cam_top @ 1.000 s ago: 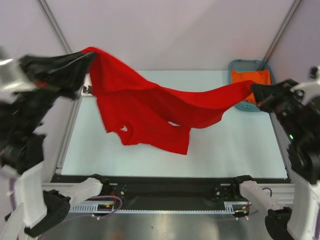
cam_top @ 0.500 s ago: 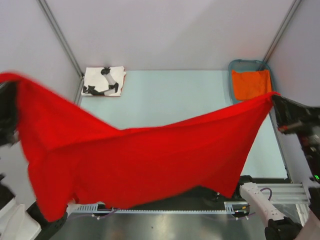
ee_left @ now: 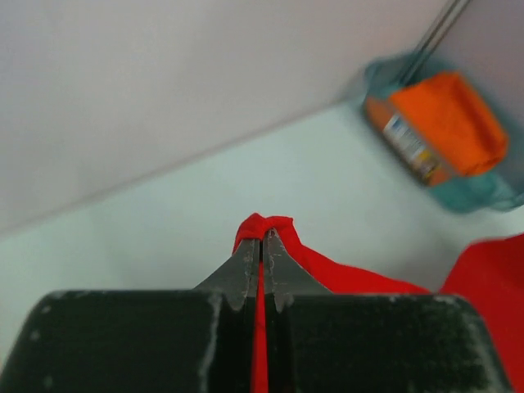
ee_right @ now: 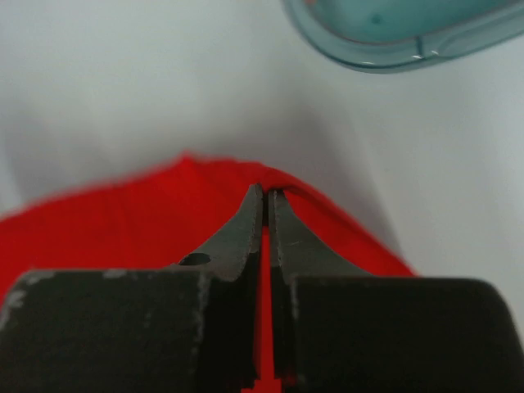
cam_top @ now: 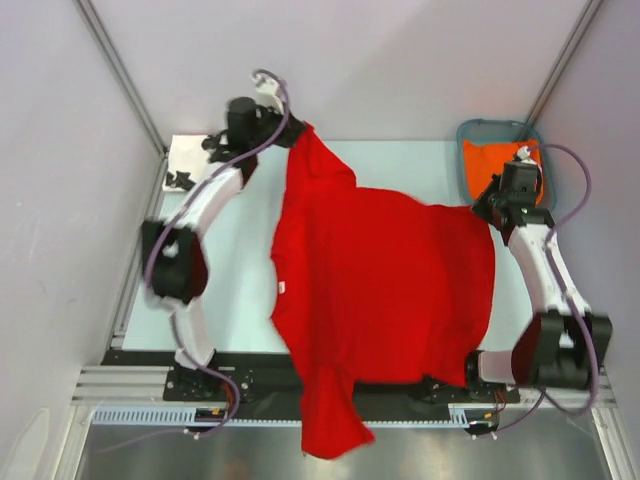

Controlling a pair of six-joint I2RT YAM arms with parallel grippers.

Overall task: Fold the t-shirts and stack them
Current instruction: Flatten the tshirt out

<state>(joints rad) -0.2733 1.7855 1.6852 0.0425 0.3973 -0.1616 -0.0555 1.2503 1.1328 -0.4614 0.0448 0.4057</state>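
The left gripper [ee_left: 262, 239] is pinching a bunched edge of the red t-shirt [cam_top: 385, 290], jaws closed tight on the cloth. The right gripper [ee_right: 266, 195] is clamping the opposite far corner likewise, apparently so the shirt can be spread flat on the table [cam_top: 240, 290] for folding, though its near end is hanging over the front edge. The white printed t-shirt [cam_top: 178, 160] is lying at the far-left corner, likely waiting as the stack's base.

Red t-shirt [cam_top: 385, 290] held up by both grippers, 1 end overhanging the near edge; white printed t-shirt [cam_top: 180, 158] lies far-left, partly hidden.
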